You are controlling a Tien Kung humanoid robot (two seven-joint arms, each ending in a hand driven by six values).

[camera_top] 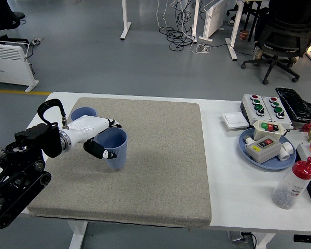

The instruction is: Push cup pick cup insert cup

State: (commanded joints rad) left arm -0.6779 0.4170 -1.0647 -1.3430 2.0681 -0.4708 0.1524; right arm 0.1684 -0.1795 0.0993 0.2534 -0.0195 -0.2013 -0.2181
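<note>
Gripping a tilted, seemingly lifted blue cup, left robot hand.

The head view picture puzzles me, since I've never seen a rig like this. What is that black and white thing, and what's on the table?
It is one picture, taken from a camera high on a humanoid robot, looking down over its white table. The black arm from the left ends in a white left hand whose fingers grip a blue cup, tilted above a grey mat. A second blue cup stands behind the hand. At the right lie button boxes, a blue dish and a red-capped bottle. The right arm is out of view.
</note>
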